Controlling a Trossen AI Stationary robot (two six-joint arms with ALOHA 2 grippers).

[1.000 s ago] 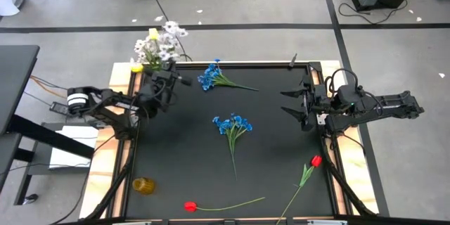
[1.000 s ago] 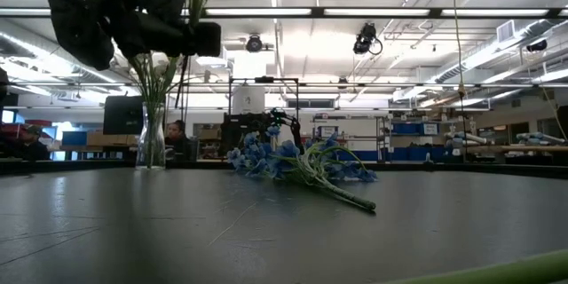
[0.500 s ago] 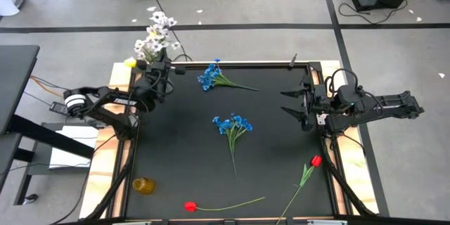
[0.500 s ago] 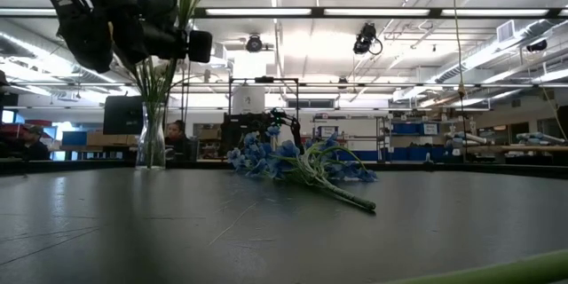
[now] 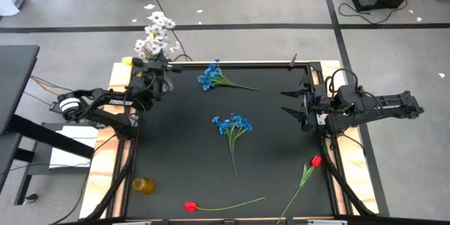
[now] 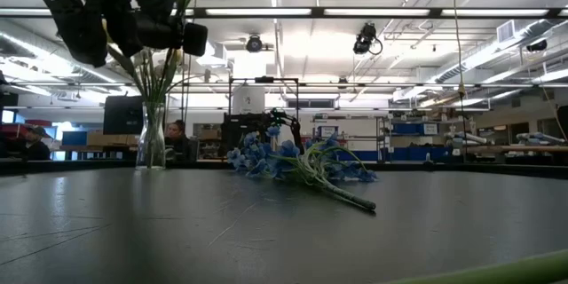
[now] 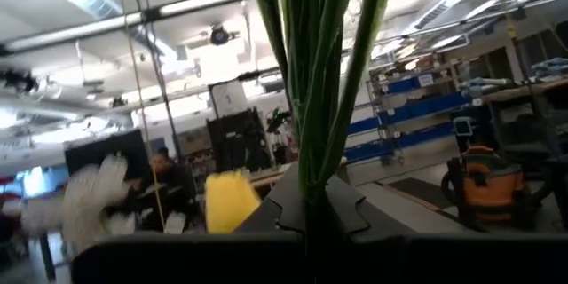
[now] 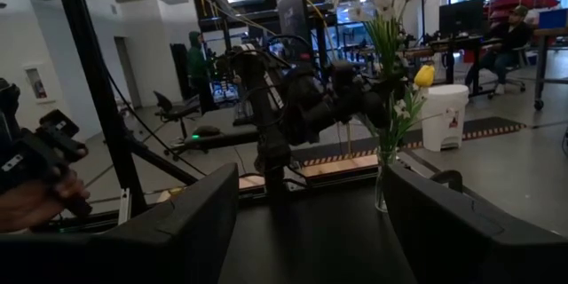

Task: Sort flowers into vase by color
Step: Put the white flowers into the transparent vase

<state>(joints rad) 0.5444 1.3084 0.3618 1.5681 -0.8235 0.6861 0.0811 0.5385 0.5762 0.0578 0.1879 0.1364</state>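
The left hand (image 5: 157,70) is closing on green stalks (image 7: 311,80) at the vase (image 6: 151,140), at the table's (image 5: 281,119) far left corner, with white blossoms (image 5: 153,34) and a yellow tulip (image 5: 127,61) above it. The right hand (image 5: 294,103) is waiting wide open and empty at the right edge. Two blue clusters (image 5: 209,76) (image 5: 232,123) and two red tulips (image 5: 190,206) (image 5: 316,160) are lying on the table.

Vase (image 6: 151,146) at worktop (image 5: 281,140) far-left corner, left tool (image 5: 156,72) over it. Flower bunches (image 5: 232,125) far and centre; single stems (image 5: 223,205) near edge. Right tool (image 5: 295,105) at right edge.
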